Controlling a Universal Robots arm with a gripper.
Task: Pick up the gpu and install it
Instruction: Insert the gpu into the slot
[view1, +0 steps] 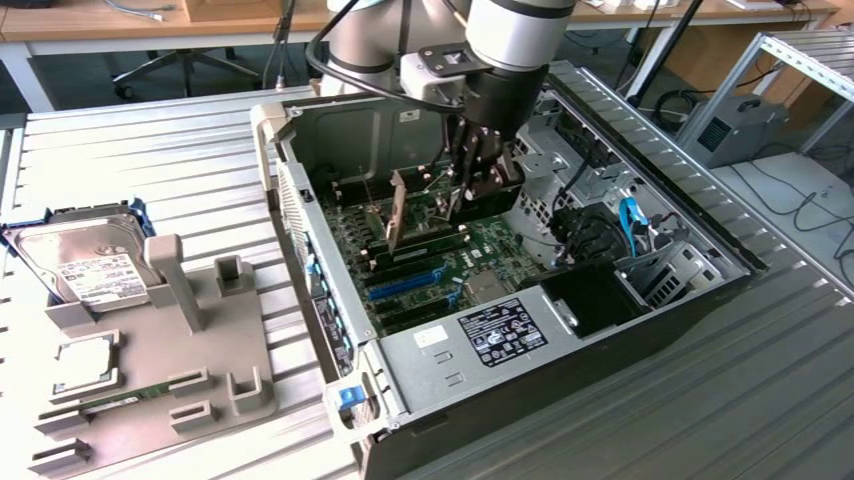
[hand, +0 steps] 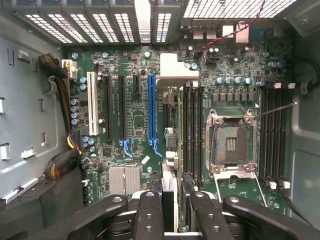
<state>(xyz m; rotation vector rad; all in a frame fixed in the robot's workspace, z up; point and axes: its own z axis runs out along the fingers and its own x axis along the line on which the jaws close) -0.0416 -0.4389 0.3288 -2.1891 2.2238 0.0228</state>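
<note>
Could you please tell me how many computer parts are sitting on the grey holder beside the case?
3: a hard drive at the back, a processor chip in the middle, a memory stick nearest the front. None looks hidden.

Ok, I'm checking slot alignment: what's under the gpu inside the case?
The motherboard, with a blue slot lying beside the gpu, which the tool holds edge-on. The strip of board directly beneath the card is covered, so its own slot can't be seen.
</note>
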